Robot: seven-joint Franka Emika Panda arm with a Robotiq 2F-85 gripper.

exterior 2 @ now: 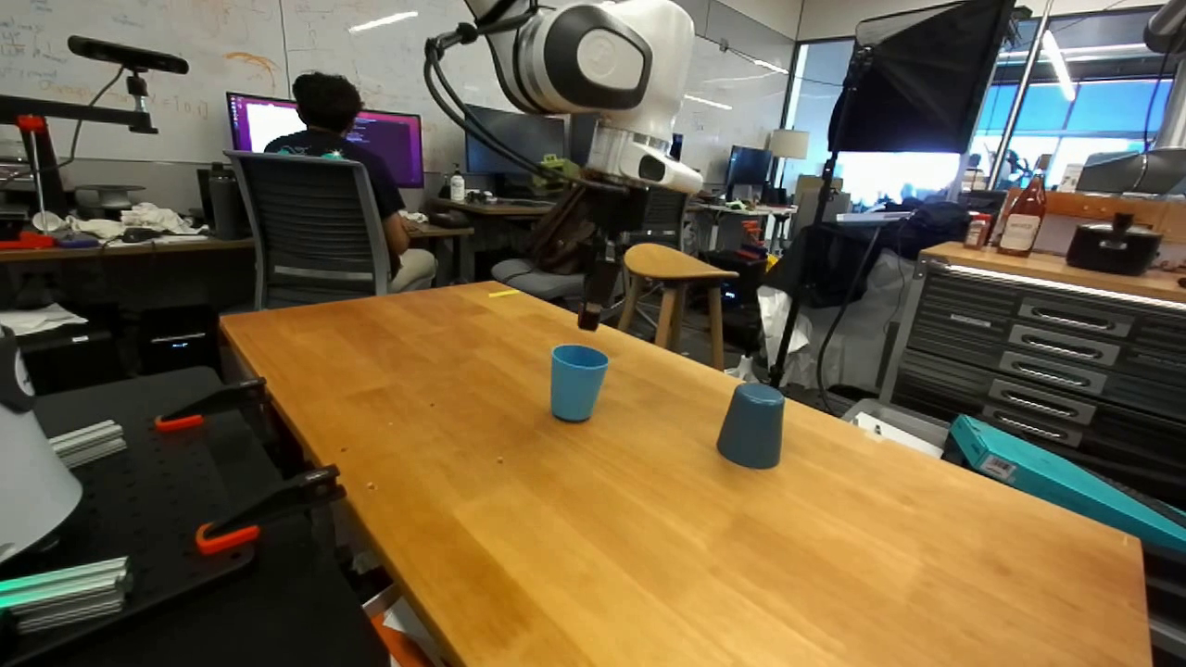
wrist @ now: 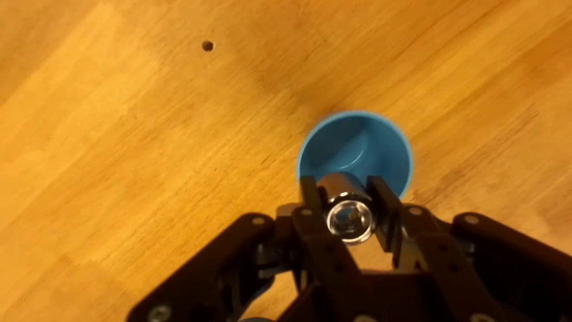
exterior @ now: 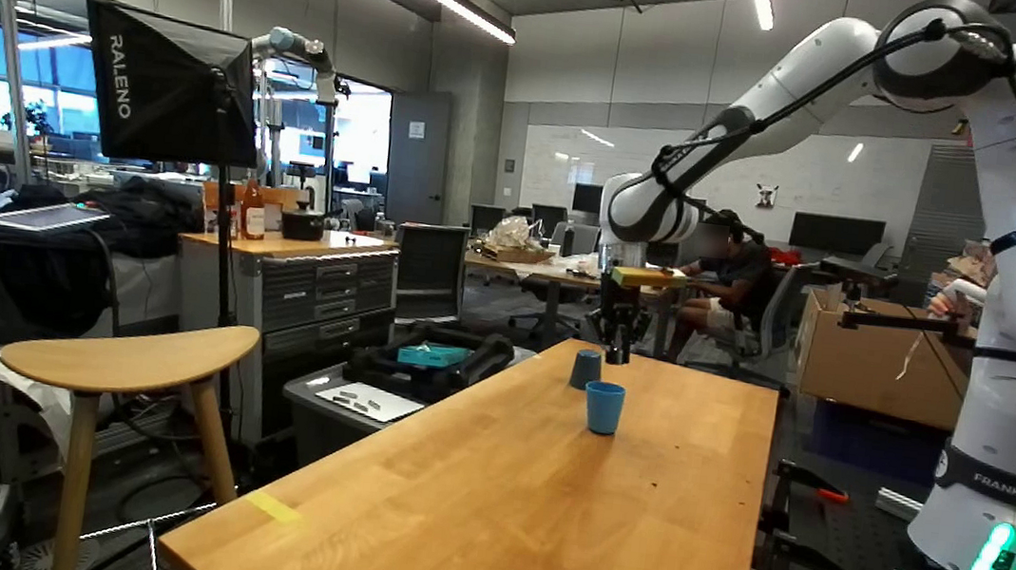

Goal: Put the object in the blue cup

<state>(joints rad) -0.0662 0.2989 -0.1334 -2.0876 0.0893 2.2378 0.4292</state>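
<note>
The blue cup stands upright on the long wooden table, also in an exterior view. Its open mouth shows in the wrist view, and no thing is seen in the visible part of its inside. My gripper is shut on a shiny metal socket, the object. In the wrist view the socket and fingertips overlap the cup's near rim. In both exterior views the gripper, here and here, is in the air above the level of the cup's rim, apart from it.
A dark grey-blue cup stands upside down near the blue cup, also in an exterior view. Its edge shows at the bottom of the wrist view. Black clamps grip the table's robot-side edge. A wooden stool stands beside the table.
</note>
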